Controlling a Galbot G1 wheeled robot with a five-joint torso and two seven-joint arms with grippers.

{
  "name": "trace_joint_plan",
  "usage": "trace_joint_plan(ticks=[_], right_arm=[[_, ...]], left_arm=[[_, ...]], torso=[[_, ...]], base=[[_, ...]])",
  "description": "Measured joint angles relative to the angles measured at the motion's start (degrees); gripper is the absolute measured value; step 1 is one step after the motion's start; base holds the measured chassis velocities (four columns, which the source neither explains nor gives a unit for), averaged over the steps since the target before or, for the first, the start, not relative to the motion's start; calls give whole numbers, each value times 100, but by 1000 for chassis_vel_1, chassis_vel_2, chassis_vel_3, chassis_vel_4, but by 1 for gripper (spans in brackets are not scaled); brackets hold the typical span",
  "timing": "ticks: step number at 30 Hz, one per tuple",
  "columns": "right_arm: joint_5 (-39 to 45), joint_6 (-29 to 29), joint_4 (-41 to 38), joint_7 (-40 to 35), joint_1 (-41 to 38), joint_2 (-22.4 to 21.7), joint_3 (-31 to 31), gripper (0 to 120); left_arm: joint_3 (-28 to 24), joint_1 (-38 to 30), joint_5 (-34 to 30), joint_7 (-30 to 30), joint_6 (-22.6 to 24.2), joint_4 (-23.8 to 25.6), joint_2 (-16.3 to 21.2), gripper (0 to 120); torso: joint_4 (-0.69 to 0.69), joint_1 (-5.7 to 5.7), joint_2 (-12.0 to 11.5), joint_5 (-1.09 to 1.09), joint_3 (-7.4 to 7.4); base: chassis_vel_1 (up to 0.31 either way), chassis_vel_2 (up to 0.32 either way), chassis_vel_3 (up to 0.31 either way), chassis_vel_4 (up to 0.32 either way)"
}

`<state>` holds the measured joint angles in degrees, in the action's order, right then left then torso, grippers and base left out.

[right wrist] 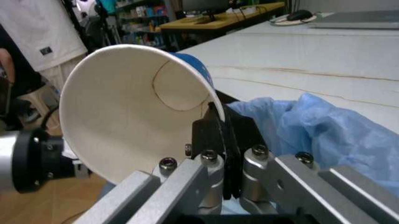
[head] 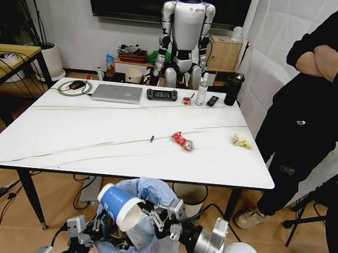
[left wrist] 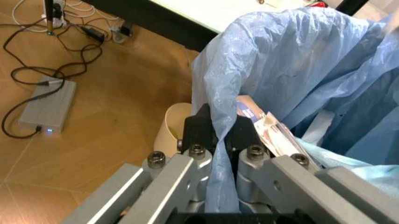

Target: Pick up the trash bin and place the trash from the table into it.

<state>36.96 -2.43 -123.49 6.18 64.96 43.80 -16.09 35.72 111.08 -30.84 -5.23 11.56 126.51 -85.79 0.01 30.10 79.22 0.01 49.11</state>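
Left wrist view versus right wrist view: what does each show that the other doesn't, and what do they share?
Left wrist view alone: the left hand shut on the blue bag of the trash bin, a carton inside it, the cream round bin and a grey box with cables on the wood floor.

Right wrist view alone: the right hand shut on the rim of the paper cup, with the wide marble top of the table beyond.

Both: the blue bag and some of the table.

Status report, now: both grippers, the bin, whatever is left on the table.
Left gripper shut on bin bag rim, below table edge. Right gripper shut on paper cup rim, over the bin. Crushed red can, yellow wrapper, small scrap still on table.
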Motion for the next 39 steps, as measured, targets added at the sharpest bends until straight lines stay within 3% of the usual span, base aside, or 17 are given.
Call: trace_joint_plan(ticks=[4, 11, 18, 25, 29, 36, 39], right_arm=[[-169, -12, 59, -16, 92, -43, 103, 10], [-360, 79, 44, -24, 416, -247, 442, 40], [-419, 220, -88, -48, 862, -394, 833, 61], [-160, -363, 25, -648, 706, 110, 1833, 88], [70, -773, 576, -1014, 45, 518, 2424, 99], [141, -866, 1840, -853, -819, 722, 2819, 100], [204, -732, 2765, -563, -1284, 775, 2806, 100]], left_arm=[[-41, -8, 6, 9, 3, 0, -21, 0], [-67, -27, 30, 19, 17, -34, -18, 0], [-37, -55, 25, 22, 19, -85, 1, 0], [-60, -88, 20, 24, 20, -152, -16, 0], [-89, -95, 32, 20, 20, -158, -29, 0], [-82, -60, 52, 9, 12, -83, -57, 0], [-62, -12, 94, 1, -3, -40, -88, 0]], torso=[[-1, 0, 0, -1, 0], [0, 0, 0, 0, 0], [-1, 0, 0, -2, 0], [-1, 0, 0, -2, 0], [0, 1, 0, 0, 1], [0, 1, 0, 0, 1], [0, 2, 0, 0, 1]], base=[[0, 0, 0, 0], [0, 0, 0, 0], [0, 0, 0, 0], [0, 0, 0, 0], [0, 0, 0, 0], [0, 0, 0, 0], [0, 0, 0, 0]])
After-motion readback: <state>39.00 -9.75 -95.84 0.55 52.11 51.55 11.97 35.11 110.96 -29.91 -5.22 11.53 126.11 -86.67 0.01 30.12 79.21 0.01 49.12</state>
